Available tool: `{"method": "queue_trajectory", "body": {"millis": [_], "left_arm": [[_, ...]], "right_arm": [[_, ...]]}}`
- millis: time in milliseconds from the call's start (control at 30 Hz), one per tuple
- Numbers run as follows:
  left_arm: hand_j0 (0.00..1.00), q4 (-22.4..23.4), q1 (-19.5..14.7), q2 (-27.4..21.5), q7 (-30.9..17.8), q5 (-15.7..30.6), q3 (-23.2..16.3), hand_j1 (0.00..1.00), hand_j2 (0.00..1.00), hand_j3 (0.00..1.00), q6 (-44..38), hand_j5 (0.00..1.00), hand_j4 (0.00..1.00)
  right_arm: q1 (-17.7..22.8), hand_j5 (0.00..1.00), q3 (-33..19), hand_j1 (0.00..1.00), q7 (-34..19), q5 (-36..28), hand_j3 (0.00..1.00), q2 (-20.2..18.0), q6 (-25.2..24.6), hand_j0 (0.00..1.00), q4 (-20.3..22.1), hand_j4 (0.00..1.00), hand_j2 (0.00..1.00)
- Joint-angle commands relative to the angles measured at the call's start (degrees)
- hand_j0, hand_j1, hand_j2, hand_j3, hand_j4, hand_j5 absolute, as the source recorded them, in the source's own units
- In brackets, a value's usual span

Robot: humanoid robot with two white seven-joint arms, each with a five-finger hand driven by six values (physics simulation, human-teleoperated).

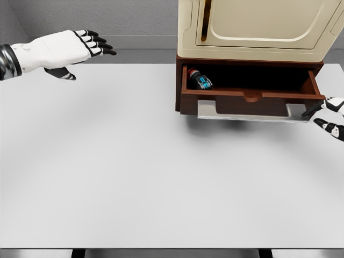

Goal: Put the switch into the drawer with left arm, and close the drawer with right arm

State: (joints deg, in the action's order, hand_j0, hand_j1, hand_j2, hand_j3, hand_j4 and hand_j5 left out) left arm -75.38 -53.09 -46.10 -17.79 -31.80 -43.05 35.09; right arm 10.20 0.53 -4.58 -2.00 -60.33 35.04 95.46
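The white table [161, 177] lay under the cabinet [252, 32], whose brown drawer [252, 100] stood pulled out. The switch [201, 81] sat in its left end — that half looked done. My left hand [67, 51] hung empty, fingers extended, well left. My right hand [329, 115], fingers spread, gripping nothing, touched the drawer's right corner — pushing from there, off-centre, I risked skewing and jamming it.

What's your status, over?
Left hand open, clear, upper left. Switch in open drawer. Right hand open at drawer's right front corner. Nothing blocking.
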Motion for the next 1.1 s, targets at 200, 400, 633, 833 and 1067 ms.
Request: {"method": "queue_trajectory", "body": {"millis": [200,400,633,833,1067], "left_arm": [[1.0,0.1,-0.1,-0.1,0.0,0.2,0.1,1.0,1.0,1.0,-0.1,1.0,1.0],[1.0,0.0,0.1,-0.9,0.0,0.3,0.1,1.0,1.0,1.0,-0.1,1.0,1.0],[1.0,-0.1,0.0,-1.0,0.0,0.4,0.1,1.0,1.0,1.0,-0.1,1.0,1.0],[1.0,-0.4,0.1,-1.2,0.0,0.5,0.2,1.0,1.0,1.0,-0.1,1.0,1.0],[1.0,-0.6,0.2,-1.2,0.0,0.5,0.1,1.0,1.0,1.0,-0.1,1.0,1.0]], "right_arm": [[-1.7,0.52,0.6,0.52,0.0,-0.2,0.52,0.2,0.0,0.52,-0.4,0.52,0.52],[-3.0,0.52,0.8,0.52,0.0,0.1,0.52,1.0,0.0,0.52,-1.2,0.52,0.52],[-6.2,0.52,2.9,0.52,-0.1,0.5,0.52,2.2,0.0,0.52,-1.9,0.52,0.52],[-7.0,0.52,3.8,0.52,-0.1,0.8,0.52,2.7,0.0,0.52,-1.9,0.52,0.52],[-7.9,0.52,3.8,0.52,-0.1,0.9,0.52,3.0,0.0,0.52,-1.5,0.52,0.52]]}}
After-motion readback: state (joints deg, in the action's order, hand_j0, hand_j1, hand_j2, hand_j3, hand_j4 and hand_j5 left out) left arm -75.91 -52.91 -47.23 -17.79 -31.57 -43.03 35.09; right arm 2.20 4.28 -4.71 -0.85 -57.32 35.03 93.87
